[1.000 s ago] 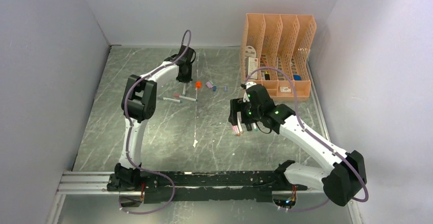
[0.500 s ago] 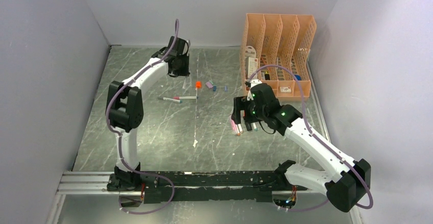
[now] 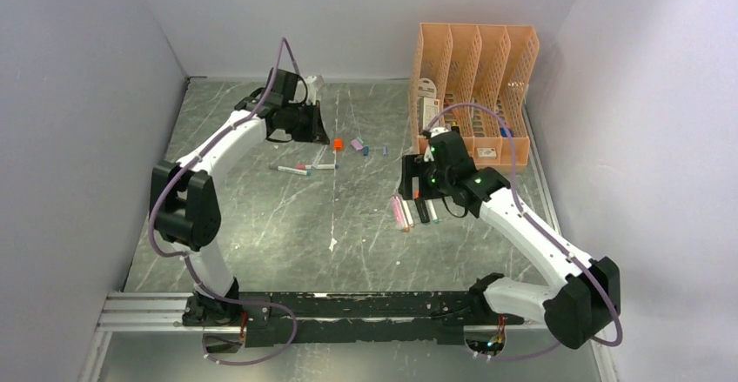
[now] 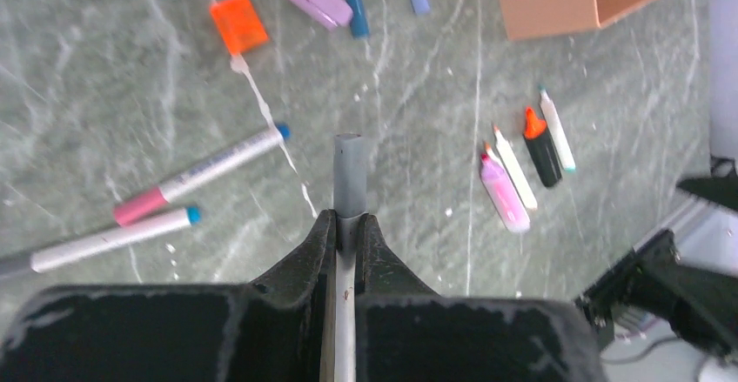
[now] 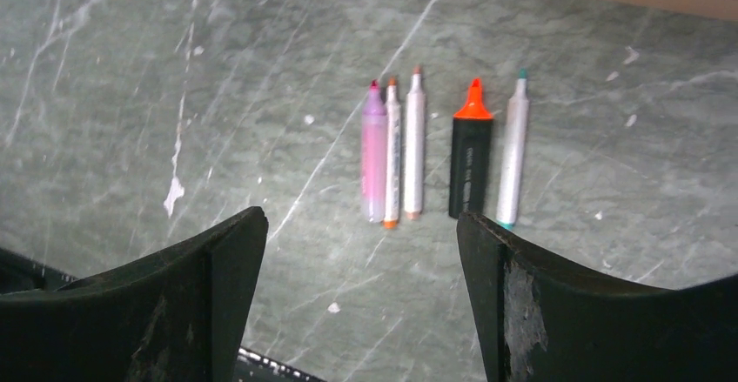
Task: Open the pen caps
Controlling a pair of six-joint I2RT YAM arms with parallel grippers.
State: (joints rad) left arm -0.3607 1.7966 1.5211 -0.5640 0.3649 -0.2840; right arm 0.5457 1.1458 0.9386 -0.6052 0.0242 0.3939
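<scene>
**Grey stone tabletop, one capped pen pinched, helper claw well apart**

Grey marbled tabletop [image 3: 287, 225] is filling a booth of pale walls [image 3: 78, 95] that are boxing it in on three sides. From where I am standing, the left claw [image 4: 348, 225] is sitting at the far left, clamped tight on a slim pen [image 4: 345, 312], with the grey cap [image 4: 349, 173] poking out past the fingertips, apparently raised off the table. The right claw [image 5: 361, 230] is hanging wide apart with nothing in it, over a neat row of five uncapped pens [image 5: 414, 143]. Loose caps [image 4: 238, 23] are lying in a cluster at the back, and two more pens [image 4: 204, 173] are resting just beside them.

What is worrying me is the grip. The fingers are squeezing a thin round barrel close to the cap, so a pull from the other claw is likely to swivel or slide the pen instead of freeing the cap. The right claw is also having to cross to reach it, and a low path is risking a sweep through the row or the caps.

Room-wise, the middle of the table between the arms is lying bare, which looks like the safest meeting place. The back wall is crowding the left claw, and the peach file rack [image 3: 474, 86] is standing just beyond the right arm, hemming in that corner.
</scene>
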